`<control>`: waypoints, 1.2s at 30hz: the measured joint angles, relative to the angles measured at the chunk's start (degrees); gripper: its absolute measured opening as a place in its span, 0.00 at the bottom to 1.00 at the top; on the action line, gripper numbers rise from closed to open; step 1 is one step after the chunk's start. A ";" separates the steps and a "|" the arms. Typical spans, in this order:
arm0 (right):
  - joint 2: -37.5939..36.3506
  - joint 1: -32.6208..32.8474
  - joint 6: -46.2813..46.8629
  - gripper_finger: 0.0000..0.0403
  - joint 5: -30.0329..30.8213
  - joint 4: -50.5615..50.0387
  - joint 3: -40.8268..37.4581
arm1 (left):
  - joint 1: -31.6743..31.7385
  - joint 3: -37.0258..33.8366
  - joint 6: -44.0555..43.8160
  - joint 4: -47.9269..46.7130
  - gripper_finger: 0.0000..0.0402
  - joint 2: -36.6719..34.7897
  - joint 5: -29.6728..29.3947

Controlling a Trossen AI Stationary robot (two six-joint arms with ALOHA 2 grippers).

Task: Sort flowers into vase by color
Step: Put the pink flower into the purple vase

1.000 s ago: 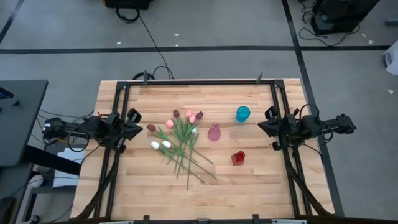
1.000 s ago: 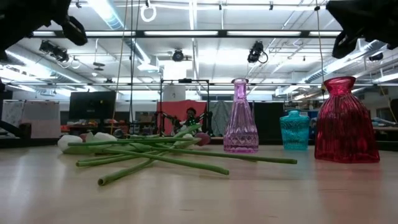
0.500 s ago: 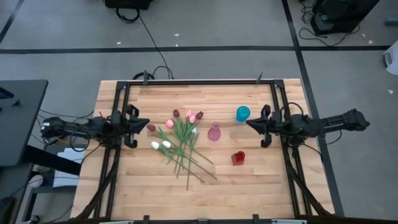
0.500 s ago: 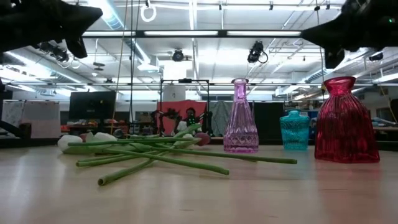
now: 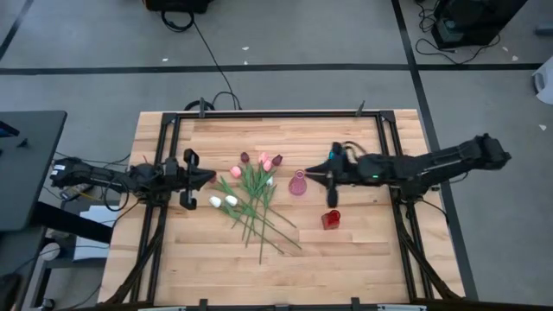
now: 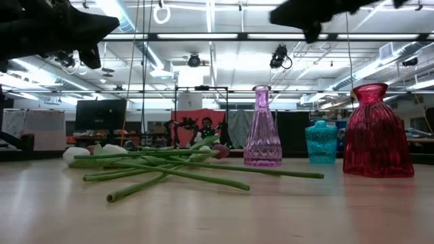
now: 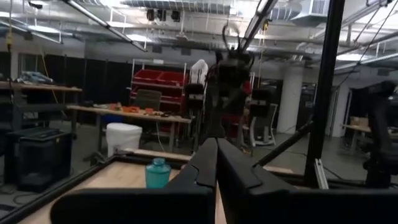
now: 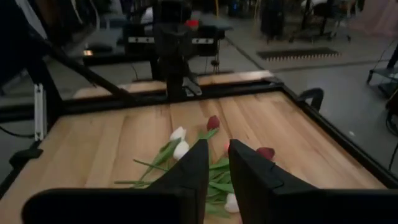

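The flowers [image 5: 252, 192] lie in a loose heap at the table's middle, stems crossing, with white, pink and dark maroon heads at the far-left end; they also show as flowers [image 6: 156, 166] and flowers [image 8: 208, 163]. My left gripper [image 5: 210, 176] hovers shut just left of the heads, its left gripper [image 7: 216, 142] fingers pointing right. My right gripper [image 5: 309, 175] hangs high beside the pink vase [image 5: 297, 183], pointing left at the flowers. In its own wrist view the right gripper [image 8: 218, 149] is open by a narrow gap. Neither touches anything.
Three glass vases stand upright right of the flowers: the pink vase [image 6: 262, 129], a teal vase [image 5: 337, 157] farther back and a red vase [image 5: 331, 219] nearer. Black rails run along the table's left, right and far edges. Bare wood lies near the front edge.
My right arm has stretched out from the table's right edge toward the left, passing the teal vase and ending high beside the pink vase. My left gripper has moved a little to the right, toward the flower heads. The flowers and vases have stayed put.
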 joint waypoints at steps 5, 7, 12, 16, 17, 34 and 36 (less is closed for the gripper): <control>11.50 -0.23 0.07 0.28 -0.01 -7.52 12.36 | 0.00 0.01 0.00 0.67 0.11 -0.11 -1.60; 15.35 -0.23 0.62 0.31 -0.03 -7.90 15.71 | 0.00 0.00 -0.02 0.38 0.15 0.00 -2.27; 24.07 -0.45 1.73 0.36 -2.33 -7.89 22.68 | -0.02 -0.01 -0.17 -2.59 0.24 0.07 -8.05; 30.02 -1.02 4.09 0.37 -5.68 -9.29 27.63 | -0.01 0.01 -0.17 -2.89 0.27 0.10 -9.05; 31.21 -1.06 4.30 0.37 -6.42 -9.72 28.68 | -0.02 0.02 -0.17 -2.85 0.27 0.09 -9.05; 48.94 3.12 0.74 0.37 -16.00 -9.76 33.96 | -0.02 -0.01 -1.97 -5.80 0.27 0.33 -8.98; 50.18 3.76 4.86 0.37 -16.25 -10.12 33.96 | -0.02 0.00 -2.27 -5.83 0.27 0.33 -8.97</control>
